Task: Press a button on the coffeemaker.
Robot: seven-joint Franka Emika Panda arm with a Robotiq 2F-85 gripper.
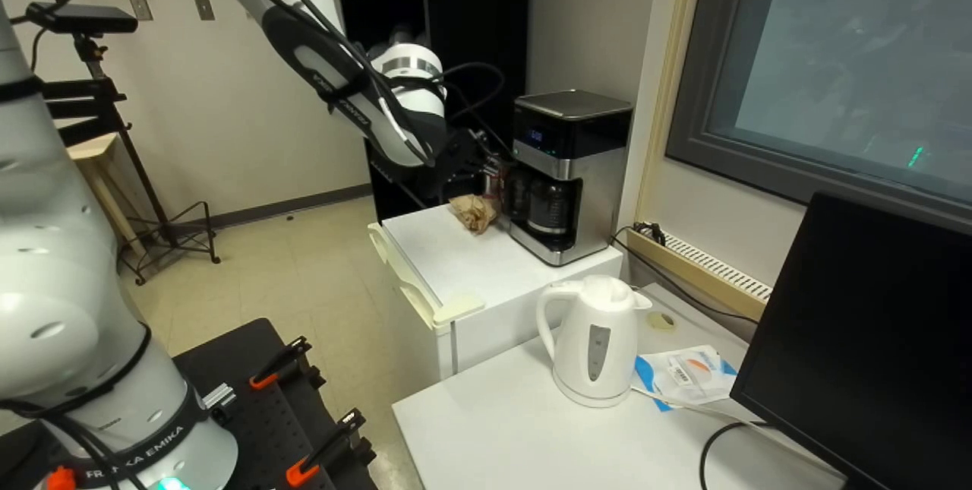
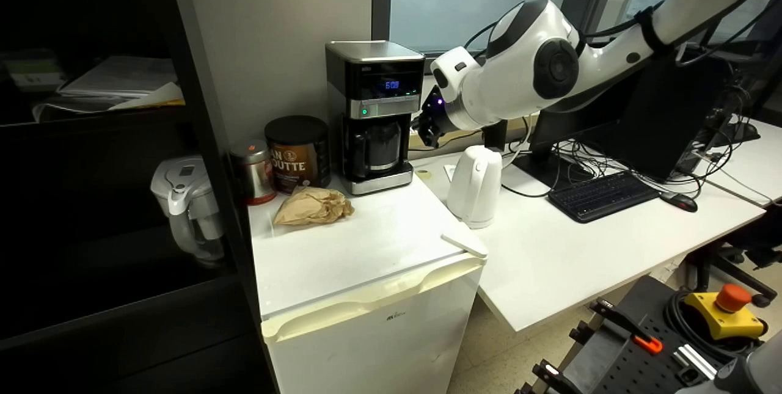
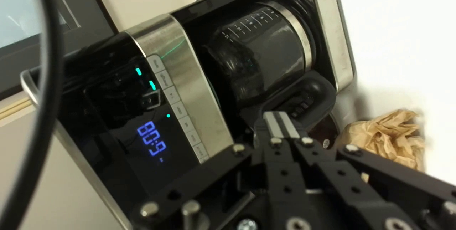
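- On top of the small white fridge, at its far edge as seen in an exterior view: coffeemaker, black and silver, upright, with dark carafe inside its recess.
- Near the front of the coffeemaker: gripper, with jaws narrow, both grey pads side by side.
- Not possible to tell from any view whether in contact with the coffeemaker or slightly apart.
- Hard to make out in both exterior views: tips of the gripper, dark and small.
- Partly hidden behind the gripper in the wrist view: carafe handle, lower end of the silver band, crumpled paper bag.
- Across the left part of the same view: black cable, blurred, cut off above and below, covering a piece of the coffeemaker.
- Clear only in the wrist view: row of buttons along the band, with lettering too small for reading.
- Legible as 6:08 there, though turned around, and also in an exterior view: blue digits.
- Too blurred for safe reading in an exterior view: same blue digits.
- Shown only in an exterior view: white pitcher, partly behind the shelf wall, and black keyboard.
- On the worktop beside the fridge: white kettle, upright, in both exterior views.
- Cut off by the right edge in an exterior view: monitor.
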